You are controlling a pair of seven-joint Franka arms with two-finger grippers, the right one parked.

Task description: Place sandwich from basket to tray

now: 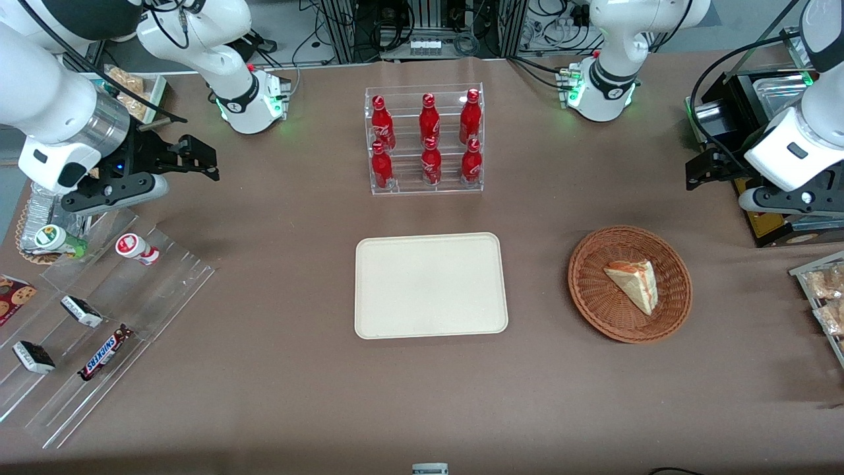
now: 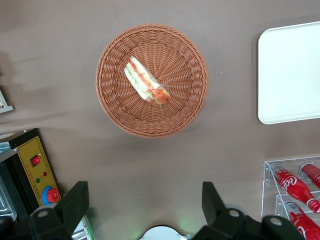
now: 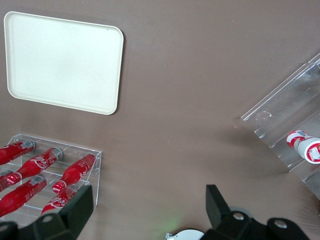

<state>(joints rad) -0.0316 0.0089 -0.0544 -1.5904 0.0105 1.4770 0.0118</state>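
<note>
brown table (image 1: 297, 396), tray (image 1: 431, 285), basket (image 1: 593, 303), bottle rack (image 1: 425, 186)

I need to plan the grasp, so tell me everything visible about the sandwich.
The sandwich is a triangular wedge of pale bread with red-orange and green filling along its cut edge. It lies on its side in the woven basket, near the middle, touching only the wicker. The open gripper hovers apart from it.

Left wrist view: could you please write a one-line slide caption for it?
Open gripper hovers apart from the wicker basket holding the sandwich, the bare tray beside it.
</note>
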